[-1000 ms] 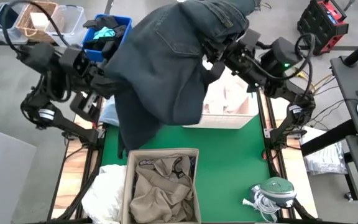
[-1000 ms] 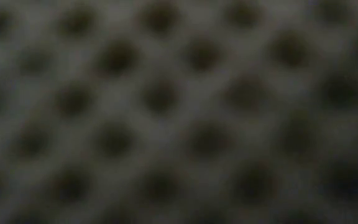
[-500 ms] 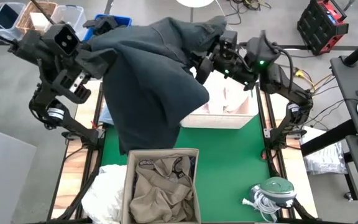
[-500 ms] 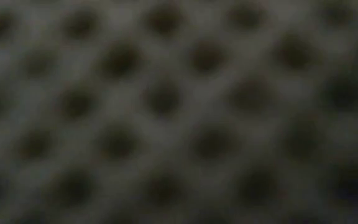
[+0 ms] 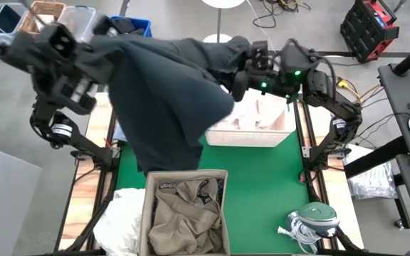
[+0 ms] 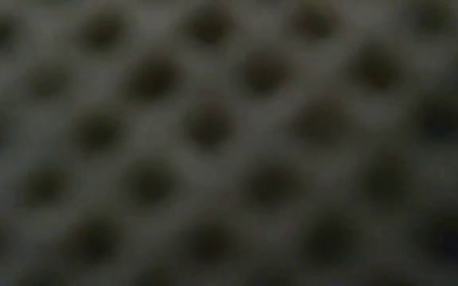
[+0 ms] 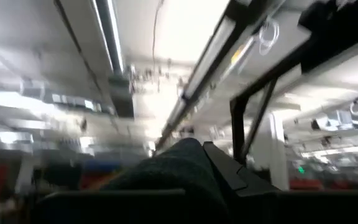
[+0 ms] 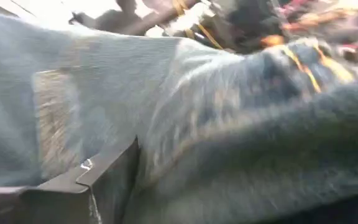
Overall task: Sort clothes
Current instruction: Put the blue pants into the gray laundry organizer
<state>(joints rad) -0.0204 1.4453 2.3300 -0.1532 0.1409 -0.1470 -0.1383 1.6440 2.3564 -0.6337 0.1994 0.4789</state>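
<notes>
The dark denim jeans hang high over the table's far half, stretched between my two grippers. Their lower end dangles toward the table. My left gripper is raised at the far left, tipped upward and shut on one end of the jeans. My right gripper stands at the far right by the other end. Its one visible finger sits well off to the side, and denim fills the space in front of it. A blurred mesh pattern blocks the low view. My left gripper pinches a bunched fold of the jeans between its fingers, which point upward. The cloth runs from there toward the right arm and hangs down, clear of the table. My right gripper has the jeans' end lying across its open fingers, against the inner side of the visible finger. Denim hides the other finger.
A beige fabric bin holding a khaki garment stands at the near edge, white cloth beside it. A white box with cream pieces is under the right arm. A blue bin is far left. Bare green mat lies at the right.
My left gripper has swung up and toward the table's far left corner, taking its end of the jeans along. The jeans, bunched high between the arms a second ago, are now drawn out into a long drape. Their end at the right arm has sunk lower.
</notes>
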